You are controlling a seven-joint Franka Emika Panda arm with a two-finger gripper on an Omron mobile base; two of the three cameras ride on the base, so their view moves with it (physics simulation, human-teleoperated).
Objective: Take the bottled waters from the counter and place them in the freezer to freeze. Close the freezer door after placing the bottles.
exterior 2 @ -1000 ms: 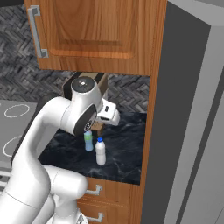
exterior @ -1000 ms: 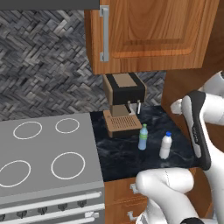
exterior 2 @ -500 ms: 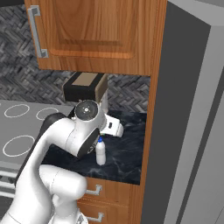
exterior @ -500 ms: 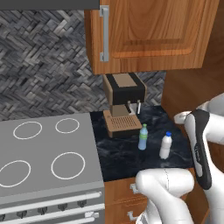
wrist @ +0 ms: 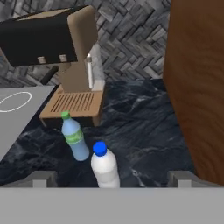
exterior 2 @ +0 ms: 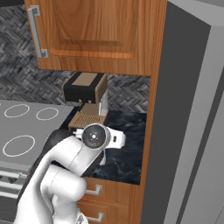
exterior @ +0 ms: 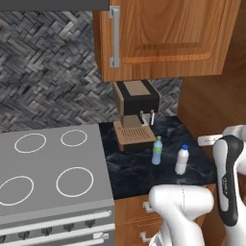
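Two bottled waters stand on the black marbled counter [exterior: 137,168] in front of a coffee machine. One is clear bluish-green with a green cap [exterior: 157,150] [wrist: 74,141]. The other is stouter and white with a blue cap [exterior: 181,160] [wrist: 105,167]. My gripper [wrist: 111,178] is open, and its fingertips [wrist: 43,177] rise on either side of the white bottle in the hand view, still short of it. In the left base view the hand [exterior: 210,140] hangs to the right of the bottles. My arm hides both bottles in the right base view. The freezer's grey body [exterior 2: 192,113] stands at the right; the freezer door is out of view.
A brown and black coffee machine [exterior: 136,113] sits at the back of the counter. A grey stovetop [exterior: 48,173] lies to the left. A wooden wall cupboard [exterior: 163,36] hangs overhead, and a wooden side panel [wrist: 197,83] walls off the counter's right end.
My arm has swung down and lower over the counter's right end, and it now covers the bottles in the right base view. The bottles have not moved.
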